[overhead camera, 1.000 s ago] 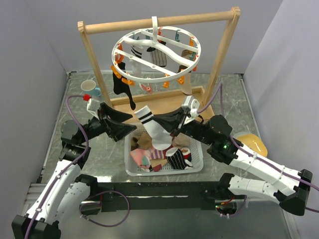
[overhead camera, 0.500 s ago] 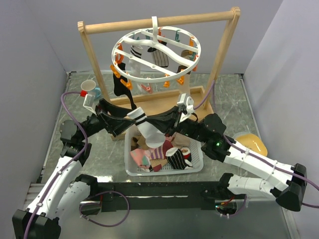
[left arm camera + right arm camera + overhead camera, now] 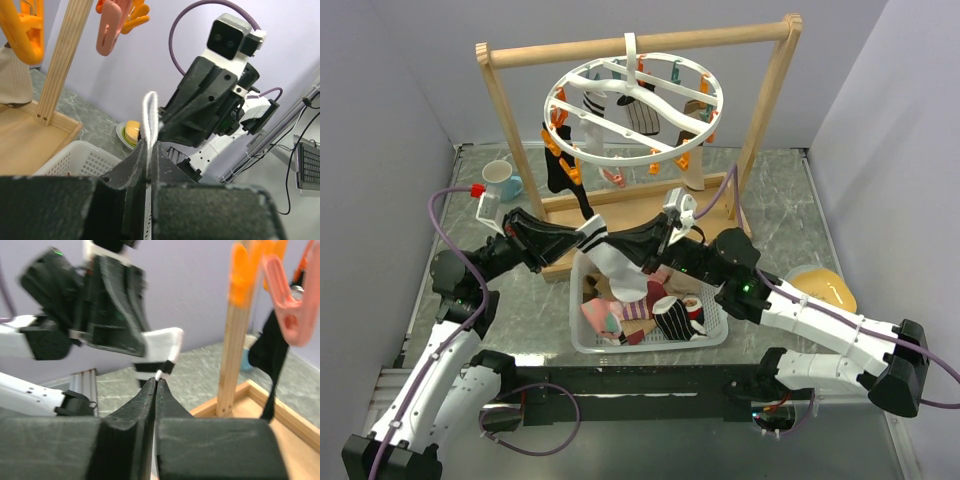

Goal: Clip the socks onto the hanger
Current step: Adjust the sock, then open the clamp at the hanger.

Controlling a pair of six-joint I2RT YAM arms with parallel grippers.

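My left hand [image 3: 581,238] and right hand [image 3: 624,250] both clench the striped sock [image 3: 610,266] over the basket [image 3: 640,346]; next, I judge, raising it to the hanger [image 3: 656,103] at twelve o'clock for clipping.

A robotics lab cell: plain grey partition walls [image 3: 380,120] box in a marbled table [image 3: 790,200]

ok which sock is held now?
The white sock with black cuff stripes, pinched by left gripper and right gripper above the basket. Others lie in the basket or hang from the hanger.
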